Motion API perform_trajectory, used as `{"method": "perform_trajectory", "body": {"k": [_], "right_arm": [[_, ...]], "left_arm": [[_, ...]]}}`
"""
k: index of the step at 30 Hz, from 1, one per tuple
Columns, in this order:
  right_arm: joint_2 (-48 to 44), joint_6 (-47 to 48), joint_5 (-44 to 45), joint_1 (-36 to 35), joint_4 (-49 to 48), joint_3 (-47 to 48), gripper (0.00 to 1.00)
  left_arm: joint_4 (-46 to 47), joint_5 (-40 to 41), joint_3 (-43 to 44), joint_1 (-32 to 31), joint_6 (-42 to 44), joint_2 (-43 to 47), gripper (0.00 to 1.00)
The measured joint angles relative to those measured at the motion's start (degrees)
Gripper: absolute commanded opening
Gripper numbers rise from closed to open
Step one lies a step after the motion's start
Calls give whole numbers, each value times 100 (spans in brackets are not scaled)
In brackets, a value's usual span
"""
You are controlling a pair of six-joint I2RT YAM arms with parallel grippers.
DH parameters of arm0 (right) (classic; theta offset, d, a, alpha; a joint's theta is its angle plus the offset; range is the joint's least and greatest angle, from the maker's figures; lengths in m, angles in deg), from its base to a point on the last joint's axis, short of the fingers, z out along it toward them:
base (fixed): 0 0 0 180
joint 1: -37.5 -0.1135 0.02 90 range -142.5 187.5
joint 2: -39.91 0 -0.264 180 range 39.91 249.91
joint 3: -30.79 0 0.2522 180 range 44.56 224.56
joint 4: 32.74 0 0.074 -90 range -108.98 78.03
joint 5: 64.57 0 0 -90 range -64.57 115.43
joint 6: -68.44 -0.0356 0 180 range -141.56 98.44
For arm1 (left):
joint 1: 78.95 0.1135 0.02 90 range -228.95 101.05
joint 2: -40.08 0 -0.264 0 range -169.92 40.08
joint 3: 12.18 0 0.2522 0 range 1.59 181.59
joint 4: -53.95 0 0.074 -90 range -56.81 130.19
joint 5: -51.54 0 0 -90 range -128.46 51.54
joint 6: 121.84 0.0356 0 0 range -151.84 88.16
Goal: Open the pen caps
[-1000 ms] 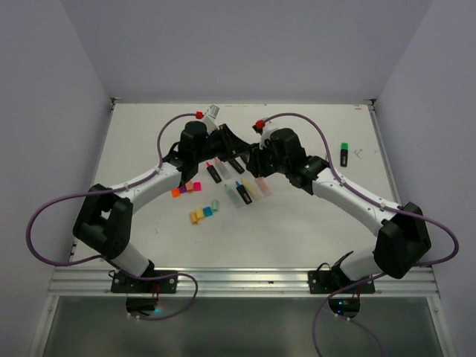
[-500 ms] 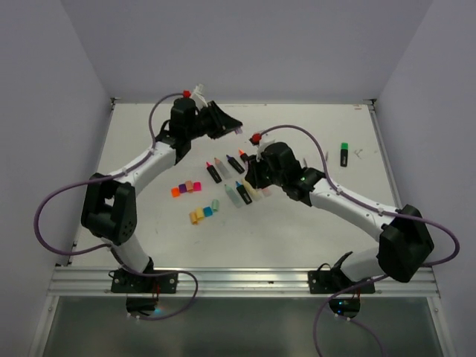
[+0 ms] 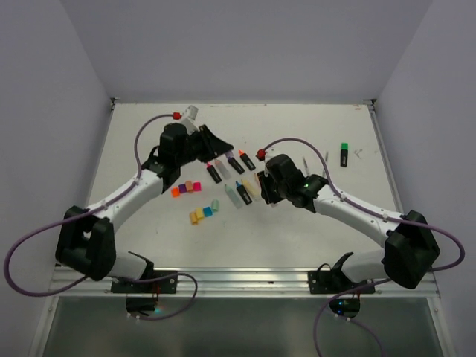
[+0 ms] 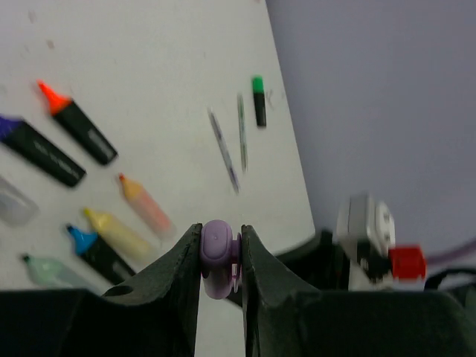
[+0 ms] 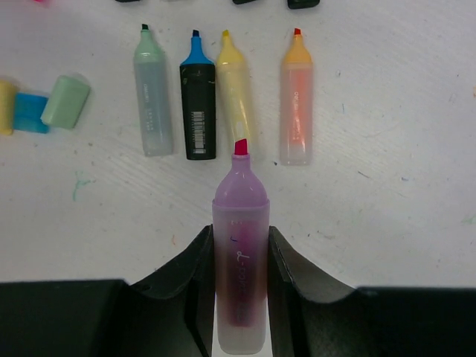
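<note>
The right gripper (image 5: 239,232) is clamped on the barrel of an uncapped purple highlighter (image 5: 239,195). In the right wrist view, its pink tip points up at the yellow highlighter (image 5: 197,104) and reaches its lower end.

The left gripper (image 4: 221,239) is closed on a purple cap (image 4: 217,247), pinched between both fingers. In the top view it is above the table (image 3: 312,134), beyond and left of the blue-tipped black highlighter.

The loose caps lie on the table left of the blue-tipped black highlighter:
- The green cap (image 5: 65,100), blue cap (image 5: 30,111) and yellow cap (image 5: 4,108) form one group.
- The pink, orange and purple caps (image 3: 186,188) form a second group farther left.

A capped green highlighter (image 3: 345,153) lies well to the right of the blue-tipped black highlighter, near two thin grey pens (image 4: 223,149).
</note>
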State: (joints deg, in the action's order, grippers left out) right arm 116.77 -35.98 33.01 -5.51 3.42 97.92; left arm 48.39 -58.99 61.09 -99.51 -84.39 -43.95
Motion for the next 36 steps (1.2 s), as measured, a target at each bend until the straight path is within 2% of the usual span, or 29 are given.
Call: {"method": "perform_trajectory", "body": {"k": [3,6,11,21,32,34,35,36], "right_arm": [[166,35,-26,55,28,-13,0],[212,-9,-186,74,-107,-166,0],[439,-275,-450,-129,-463,-509,0],[828,-767,-581,-658,-990,-713,0],[879,-1032,-577,-1161,-1316,-883,0],[944,-1071,-566,-1266,-1342,-920,4],[986,-1088,-560,-1307,-1346,-929,6],[1034,-1106,-557,-1340,-1353,-935,8]], "left_arm": [[-173,74,-1182,-780,48,981,0],[-315,208,-2227,-1228,-42,2009,0],[-479,557,-3139,-1652,-369,2802,0],[-334,1005,-4168,-2614,-955,2739,0],[208,1292,-4529,-2876,-1244,1875,0],[339,1340,-4529,-2900,-1268,1746,0],[404,1351,-4531,-2907,-1287,1705,4],[485,1362,-4540,-2909,-1292,1665,12]]}}
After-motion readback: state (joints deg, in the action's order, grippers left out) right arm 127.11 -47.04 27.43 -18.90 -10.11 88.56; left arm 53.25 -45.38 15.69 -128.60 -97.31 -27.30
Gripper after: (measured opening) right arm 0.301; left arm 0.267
